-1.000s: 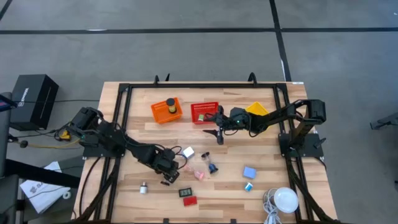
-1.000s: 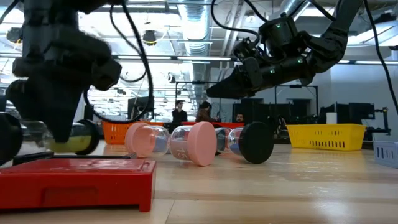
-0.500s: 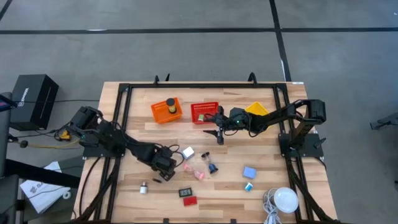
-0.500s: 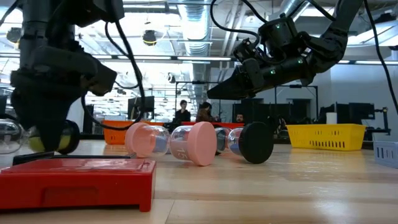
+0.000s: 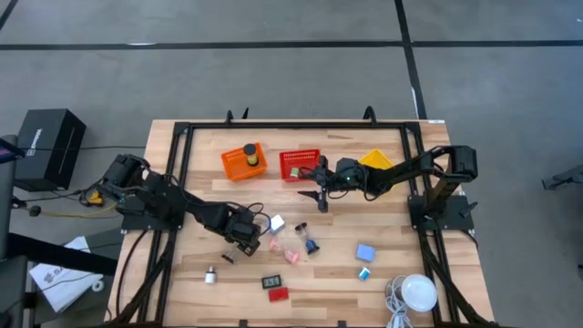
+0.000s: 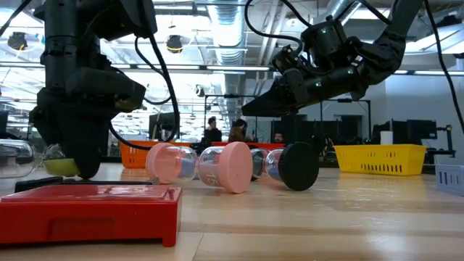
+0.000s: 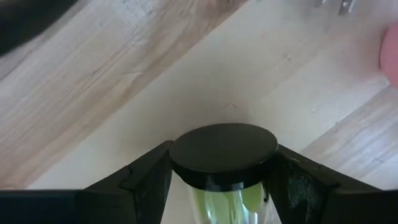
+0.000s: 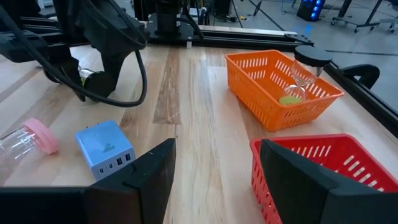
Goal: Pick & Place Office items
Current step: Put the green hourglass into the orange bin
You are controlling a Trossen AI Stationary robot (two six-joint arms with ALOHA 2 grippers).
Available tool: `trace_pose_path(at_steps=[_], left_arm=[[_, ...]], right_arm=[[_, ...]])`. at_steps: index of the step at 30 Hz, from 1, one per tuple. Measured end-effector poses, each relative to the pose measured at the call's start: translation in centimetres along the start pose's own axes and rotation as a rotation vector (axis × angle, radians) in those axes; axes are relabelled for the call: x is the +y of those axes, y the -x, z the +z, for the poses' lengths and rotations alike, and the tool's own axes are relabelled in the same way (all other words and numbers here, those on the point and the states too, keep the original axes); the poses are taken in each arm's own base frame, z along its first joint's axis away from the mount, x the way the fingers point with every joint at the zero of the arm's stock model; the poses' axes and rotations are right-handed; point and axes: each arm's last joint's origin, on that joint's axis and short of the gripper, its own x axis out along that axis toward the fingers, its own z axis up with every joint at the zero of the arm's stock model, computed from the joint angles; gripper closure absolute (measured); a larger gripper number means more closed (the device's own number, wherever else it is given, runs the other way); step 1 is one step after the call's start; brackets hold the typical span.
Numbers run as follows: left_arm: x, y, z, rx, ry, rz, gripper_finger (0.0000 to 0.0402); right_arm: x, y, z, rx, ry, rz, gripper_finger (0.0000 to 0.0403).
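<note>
My left gripper (image 5: 244, 235) points down over the table's left middle, shut on a clear vial (image 7: 225, 186) with a black cap and yellow-green contents; the low view shows the vial (image 6: 59, 166) low over the wood. My right gripper (image 5: 321, 189) hangs open and empty above the table, just in front of the red basket (image 5: 299, 164). Other office items lie loose on the table: pink-capped vials (image 6: 217, 165), a dark-capped vial (image 6: 290, 165), a white charger block (image 5: 275, 222), a blue block (image 5: 365, 252), a flat red rectangle (image 6: 90, 210). My left gripper pinches the vial between its two fingers (image 7: 146, 183), on the vial's sides just behind the black cap (image 7: 224, 152). The fingers come from above, pointing down. Whether the vial touches the table I cannot tell.
An orange basket (image 5: 243, 161) with a black-capped vial (image 8: 300, 74) in it, the red basket and a yellow basket (image 5: 375, 160) stand along the far side. A white dome with a cable (image 5: 419, 292) sits near right, a small silver cylinder (image 5: 210, 273) near left.
My left gripper has carried the vial a short way toward the table's far edge, staying shut on it and low over the wood.
</note>
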Motion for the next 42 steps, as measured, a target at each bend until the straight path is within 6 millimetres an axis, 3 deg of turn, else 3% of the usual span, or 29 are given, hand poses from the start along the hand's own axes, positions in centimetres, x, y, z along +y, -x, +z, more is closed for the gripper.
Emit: trace_pose_path(at_steps=[8, 17, 42], left_arm=[[-0.01, 0.00, -0.03, 0.003, -0.023, -0.002, 0.0171], [-0.02, 0.00, -0.04, 0.008, -0.037, -0.004, 0.0199], [0.03, 0.63, 0.18, -0.063, -0.094, -0.004, 0.0196]], right_arm=[[0.00, 0.00, 0.00, 0.000, 0.000, 0.000, 0.0178], [0.00, 0.00, -0.01, 0.001, 0.000, 0.000, 0.0178], [0.21, 0.01, 0.02, -0.007, -0.001, 0.072, 0.0178]])
